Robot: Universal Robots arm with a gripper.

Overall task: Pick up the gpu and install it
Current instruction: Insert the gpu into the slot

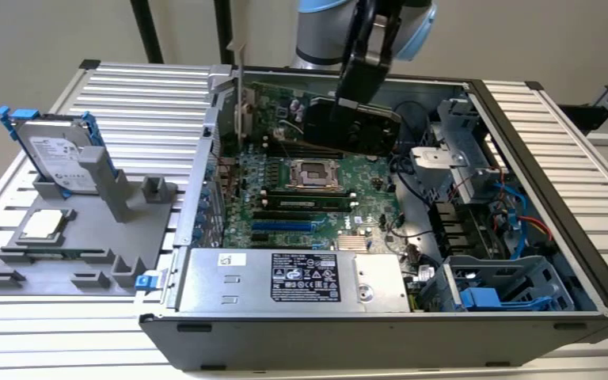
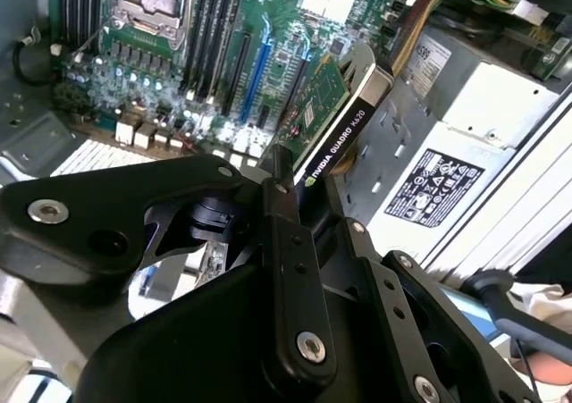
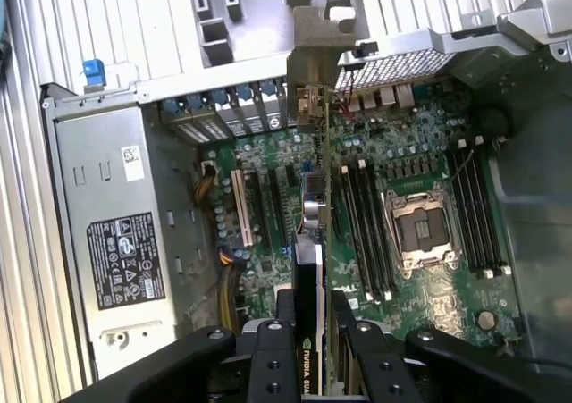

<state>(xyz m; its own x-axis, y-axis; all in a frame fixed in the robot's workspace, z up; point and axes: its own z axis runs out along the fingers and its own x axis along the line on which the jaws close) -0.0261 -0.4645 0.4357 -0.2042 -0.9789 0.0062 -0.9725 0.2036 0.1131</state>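
Entry: your gripper is clamped on the gpu. Its fingers press on both faces of the card at its upper edge.

You hold the gpu on edge inside the open computer case, over the motherboard.

Reference point: the CPU socket.
- In the exterior view the card appears just beyond the socket, raised off the board.
- In the first wrist view its thin edge runs between the memory slots beside the socket and the expansion slots farther from it.
- The card touches no slot.
- The power supply lies past the expansion slots from the socket.
- A hard drive and a CPU chip rest on a grey fixture outside the case, well apart from the socket, toward the exterior view's left.
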